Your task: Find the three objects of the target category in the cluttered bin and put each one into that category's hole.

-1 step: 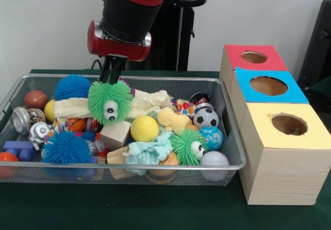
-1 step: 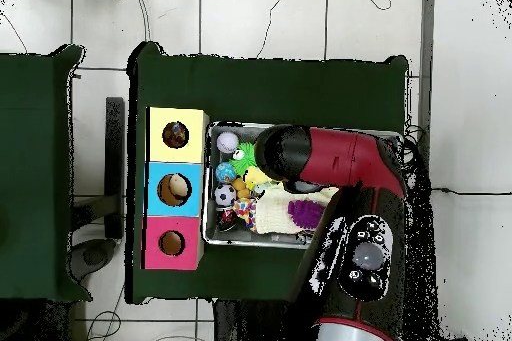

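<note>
My gripper (image 1: 110, 79) is shut on a green spiky puffer ball with googly eyes (image 1: 109, 102), which hangs just above the clutter in the left half of the wire bin (image 1: 155, 166). A second green puffer (image 1: 188, 146) lies among the toys at the front right of the bin. Two blue puffers (image 1: 72, 87) (image 1: 65, 147) rest at the left. The red box (image 1: 253, 58), blue box (image 1: 269, 86) and yellow box (image 1: 289, 125), each with a round hole, stand in a row right of the bin. In the overhead view the arm (image 2: 330, 157) hides the gripper and the held puffer.
The bin also holds a soccer ball (image 1: 206, 117), a yellow ball (image 1: 144, 128), a baseball (image 1: 214, 159), a wooden block (image 1: 115, 134), cloths and metal bells. In the overhead view the boxes (image 2: 176, 188) sit left of the bin (image 2: 208, 227) on green cloth.
</note>
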